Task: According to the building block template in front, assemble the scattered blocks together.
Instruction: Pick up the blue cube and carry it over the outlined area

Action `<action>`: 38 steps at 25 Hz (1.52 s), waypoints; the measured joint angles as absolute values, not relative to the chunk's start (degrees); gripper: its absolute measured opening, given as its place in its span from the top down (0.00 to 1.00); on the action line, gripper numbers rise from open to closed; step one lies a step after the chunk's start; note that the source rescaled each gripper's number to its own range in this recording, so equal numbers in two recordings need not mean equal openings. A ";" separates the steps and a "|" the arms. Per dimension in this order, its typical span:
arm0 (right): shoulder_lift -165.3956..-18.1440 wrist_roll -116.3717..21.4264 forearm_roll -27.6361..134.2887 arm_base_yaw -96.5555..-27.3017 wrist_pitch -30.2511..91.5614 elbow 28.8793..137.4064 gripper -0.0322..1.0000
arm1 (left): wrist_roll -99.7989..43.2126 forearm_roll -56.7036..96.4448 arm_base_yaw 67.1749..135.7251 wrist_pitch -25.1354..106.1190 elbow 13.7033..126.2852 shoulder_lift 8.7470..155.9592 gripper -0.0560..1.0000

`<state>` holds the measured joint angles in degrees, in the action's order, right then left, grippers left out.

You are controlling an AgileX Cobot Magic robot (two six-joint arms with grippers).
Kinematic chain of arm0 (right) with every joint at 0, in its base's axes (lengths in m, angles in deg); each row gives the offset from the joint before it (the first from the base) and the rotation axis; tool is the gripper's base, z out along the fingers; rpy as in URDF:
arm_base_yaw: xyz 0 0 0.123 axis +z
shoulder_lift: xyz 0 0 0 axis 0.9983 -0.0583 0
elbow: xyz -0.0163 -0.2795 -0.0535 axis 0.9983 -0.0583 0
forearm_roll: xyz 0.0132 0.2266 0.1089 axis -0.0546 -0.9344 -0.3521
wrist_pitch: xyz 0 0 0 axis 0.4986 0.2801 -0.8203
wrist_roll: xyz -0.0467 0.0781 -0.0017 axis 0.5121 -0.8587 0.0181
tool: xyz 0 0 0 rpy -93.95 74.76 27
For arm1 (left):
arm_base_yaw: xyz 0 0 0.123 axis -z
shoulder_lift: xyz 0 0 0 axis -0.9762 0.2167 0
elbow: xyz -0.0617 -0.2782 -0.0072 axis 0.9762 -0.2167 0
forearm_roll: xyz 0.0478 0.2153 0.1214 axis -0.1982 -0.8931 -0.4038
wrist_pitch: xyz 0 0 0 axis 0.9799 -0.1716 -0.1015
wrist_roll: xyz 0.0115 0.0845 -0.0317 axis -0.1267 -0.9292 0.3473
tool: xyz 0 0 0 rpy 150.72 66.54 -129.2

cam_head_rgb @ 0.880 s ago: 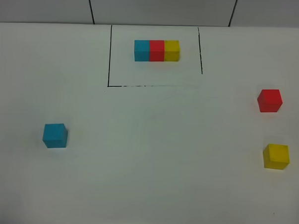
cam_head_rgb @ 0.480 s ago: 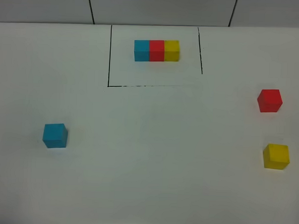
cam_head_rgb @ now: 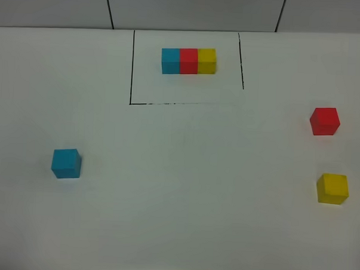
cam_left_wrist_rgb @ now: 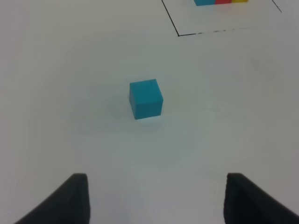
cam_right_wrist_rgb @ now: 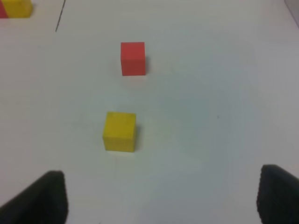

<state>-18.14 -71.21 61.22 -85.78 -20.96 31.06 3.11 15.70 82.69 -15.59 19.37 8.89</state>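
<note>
The building block template (cam_head_rgb: 188, 60), a blue-red-yellow row, sits inside a black drawn outline at the table's far middle. The cyan-blue block (cam_head_rgb: 66, 163) lies at the left; it also shows in the left wrist view (cam_left_wrist_rgb: 146, 98), well ahead of my open, empty left gripper (cam_left_wrist_rgb: 156, 198). The red block (cam_head_rgb: 324, 121) and the yellow block (cam_head_rgb: 333, 188) lie at the right, red farther back. In the right wrist view the yellow block (cam_right_wrist_rgb: 120, 131) is nearer my open, empty right gripper (cam_right_wrist_rgb: 163, 196), with the red block (cam_right_wrist_rgb: 133, 58) beyond it. Neither gripper shows in the exterior high view.
The white table (cam_head_rgb: 189, 189) stretches between the left and right blocks. A tiled wall (cam_head_rgb: 191, 10) rises behind the template. The black outline (cam_head_rgb: 132, 67) marks the template area. The table's front edge curves along the bottom of the exterior high view.
</note>
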 joint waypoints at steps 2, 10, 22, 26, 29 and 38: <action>-18.14 -71.21 61.22 -85.78 -20.96 31.06 0.32 | 3.11 15.70 82.69 -15.59 19.37 8.89 0.60; -18.14 -71.21 61.22 -85.78 -20.96 31.06 0.32 | 3.11 15.65 82.69 -15.59 19.37 8.89 0.60; -18.14 -71.21 61.22 -85.78 -20.96 31.06 0.32 | 3.11 15.65 82.69 -15.59 19.37 8.89 0.60; -18.14 -71.21 61.22 -85.78 -20.96 31.06 0.32 | 3.11 15.65 82.69 -15.59 19.37 8.89 0.60; -18.14 -71.21 61.22 -85.78 -20.96 31.06 0.32 | 3.11 15.65 82.69 -15.59 19.37 8.89 0.60; -18.14 -71.21 61.22 -85.78 -20.96 31.06 0.32 | 2.73 15.65 82.69 -11.81 20.96 15.73 0.56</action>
<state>-18.14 -71.21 61.22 -85.78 -20.96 31.06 2.73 15.65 82.69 -11.81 20.96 15.73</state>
